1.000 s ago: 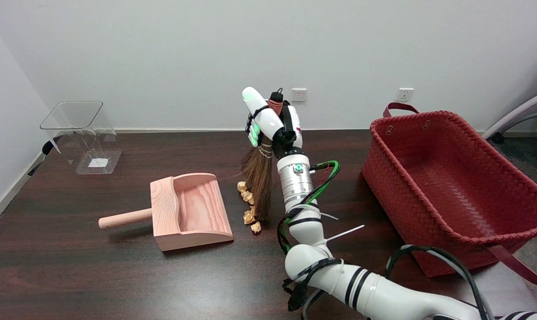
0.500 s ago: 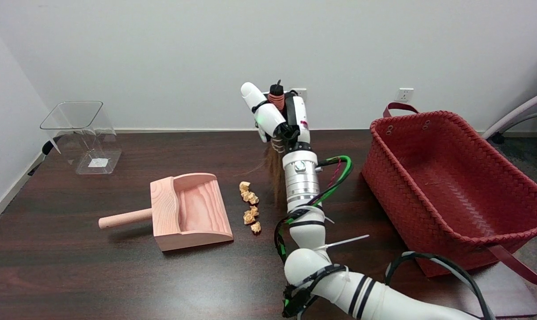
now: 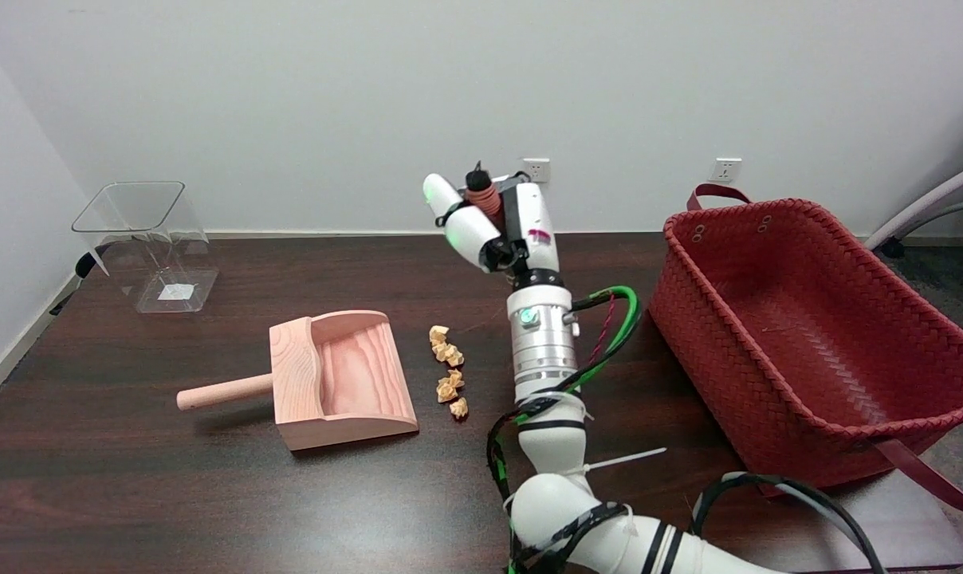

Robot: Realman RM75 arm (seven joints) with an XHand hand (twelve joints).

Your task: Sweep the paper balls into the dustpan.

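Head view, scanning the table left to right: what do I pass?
Clear plastic container → wooden dustpan, handle pointing left → paper balls → right robot hand holding the broom handle → red woven basket.

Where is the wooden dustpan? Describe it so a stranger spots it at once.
On the dark brown wooden table, look left of centre, left of the small tan crumpled paper balls. The pale pink wooden dustpan lies there, round handle pointing left. Unlike the clear plastic bin behind it, it is opaque, grained wood.
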